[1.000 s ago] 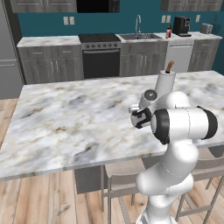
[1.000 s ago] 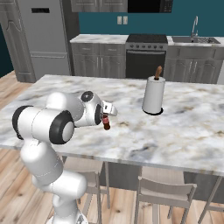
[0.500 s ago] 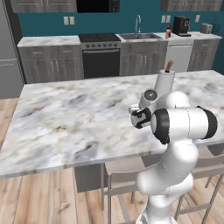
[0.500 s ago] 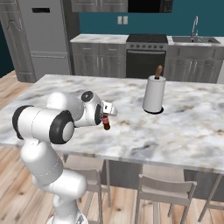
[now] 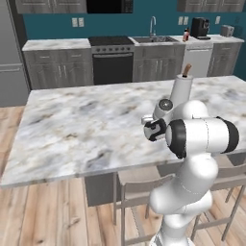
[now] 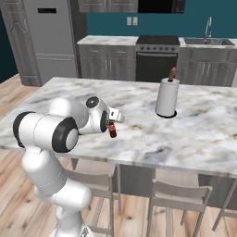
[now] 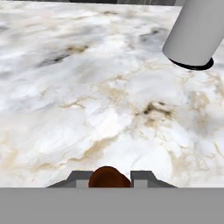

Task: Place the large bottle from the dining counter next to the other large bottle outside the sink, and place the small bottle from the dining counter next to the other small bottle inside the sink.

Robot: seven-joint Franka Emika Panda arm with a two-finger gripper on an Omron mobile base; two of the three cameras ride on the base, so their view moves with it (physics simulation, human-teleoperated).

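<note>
My gripper (image 6: 112,124) is shut on a small dark red bottle (image 6: 111,130), which hangs just above the near part of the marble dining counter (image 6: 139,139). In the hand view the bottle's rounded brown top (image 7: 109,177) sits between my two fingertips (image 7: 78,178), with bare marble (image 7: 87,109) beyond it. From the left base camera my hand (image 5: 153,129) is over the counter's right half, and the arm hides the bottle. The sink (image 5: 156,39) is in the far back counter, with a reddish bottle (image 5: 185,34) standing on the counter to its right.
A white paper towel roll (image 6: 167,97) stands upright on the dining counter, beyond and to the right of my gripper. Stools (image 6: 178,199) stand under the counter's near edge. A stove (image 5: 111,60) and a coffee machine (image 5: 199,28) are on the back wall.
</note>
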